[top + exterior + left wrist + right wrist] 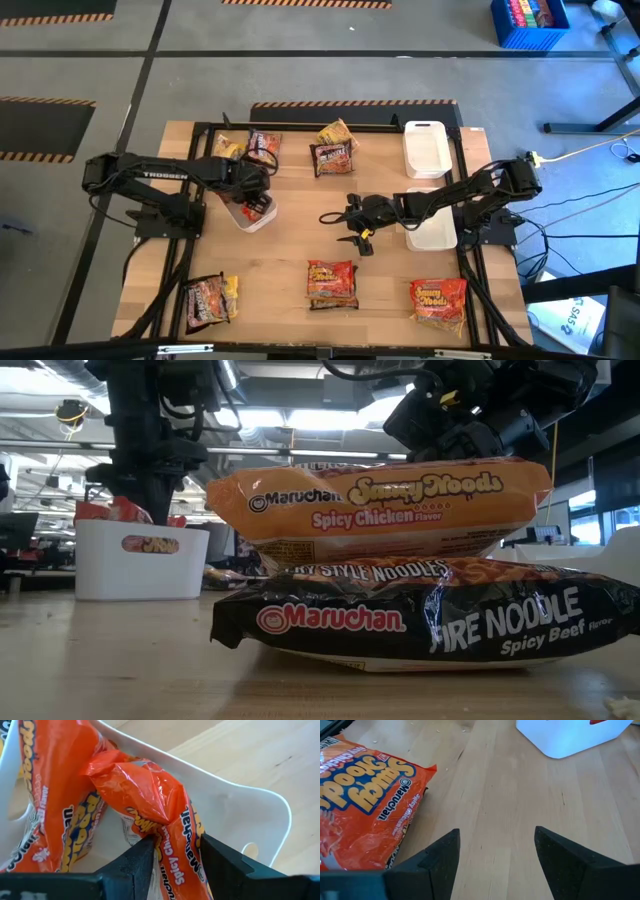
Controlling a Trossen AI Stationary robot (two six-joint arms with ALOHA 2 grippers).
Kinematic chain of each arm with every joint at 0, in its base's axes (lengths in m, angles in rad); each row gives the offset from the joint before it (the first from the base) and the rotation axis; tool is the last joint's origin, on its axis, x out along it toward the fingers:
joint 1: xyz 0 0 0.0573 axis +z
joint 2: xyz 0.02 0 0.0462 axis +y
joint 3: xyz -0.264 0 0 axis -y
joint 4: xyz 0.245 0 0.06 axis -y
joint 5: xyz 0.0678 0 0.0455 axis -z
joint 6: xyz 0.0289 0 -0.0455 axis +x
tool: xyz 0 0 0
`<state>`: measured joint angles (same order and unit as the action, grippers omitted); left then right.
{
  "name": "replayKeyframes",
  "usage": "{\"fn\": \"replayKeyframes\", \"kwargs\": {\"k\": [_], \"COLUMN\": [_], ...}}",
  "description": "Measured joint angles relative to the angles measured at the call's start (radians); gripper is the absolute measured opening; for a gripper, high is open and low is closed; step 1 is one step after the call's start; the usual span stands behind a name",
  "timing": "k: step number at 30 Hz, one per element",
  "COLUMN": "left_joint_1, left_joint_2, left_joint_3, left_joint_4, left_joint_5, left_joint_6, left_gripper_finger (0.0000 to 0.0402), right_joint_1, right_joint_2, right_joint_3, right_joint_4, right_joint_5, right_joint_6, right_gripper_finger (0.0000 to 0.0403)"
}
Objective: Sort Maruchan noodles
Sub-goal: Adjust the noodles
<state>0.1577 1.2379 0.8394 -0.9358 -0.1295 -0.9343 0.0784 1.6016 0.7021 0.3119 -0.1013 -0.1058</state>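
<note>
My left gripper (258, 207) points down into a white bin (248, 218) on the table's left half, part open around an orange Maruchan packet (150, 795). A second orange packet (45, 805) lies in the same bin. My right gripper (340, 228) hovers open over bare wood at the table's middle, holding nothing. An orange packet (365, 810) lies on the table beside it. More packets lie flat at the far edge (332, 157), (263, 145) and the near edge (212, 298), (438, 300). An orange packet sits on a black one (420, 625) at near centre. My left gripper has the orange packet's printed body between its two fingers (142, 862). The fingers come from above, pointing down into the bin. The packet lies inside the bin (240, 805), creased and slack, against the bin's inner wall.
Two white trays (425, 148), (432, 232) stand along the table's right side, the nearer one under my right arm. A black frame (300, 126) rims the wooden table. Bare wood (300, 235) lies between the two grippers.
</note>
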Motion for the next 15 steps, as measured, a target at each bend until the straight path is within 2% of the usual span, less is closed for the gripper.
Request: {"fn": "replayKeyframes", "kwargs": {"k": [5,12,15], "left_joint_1": [0.000,0.000,0.000], "left_joint_2": [0.000,0.000,0.000], "left_joint_3": [0.000,-0.001,-0.001], "left_joint_4": [0.002,0.006,0.006], "left_joint_5": [0.000,-0.017,-0.028], "left_joint_6": [0.005,0.029,0.032], "left_gripper_finger": [0.0117,0.0015,0.0006], "right_joint_1": [0.000,0.000,0.000], "right_joint_2": [0.000,0.000,0.000], "right_joint_3": [0.000,0.000,0.000], "right_joint_4": [0.000,0.000,0.000], "right_joint_5": [0.000,0.000,0.000], "right_joint_6": [0.000,0.000,0.002], "right_gripper_finger": [0.0237,0.0237,0.0237]}}
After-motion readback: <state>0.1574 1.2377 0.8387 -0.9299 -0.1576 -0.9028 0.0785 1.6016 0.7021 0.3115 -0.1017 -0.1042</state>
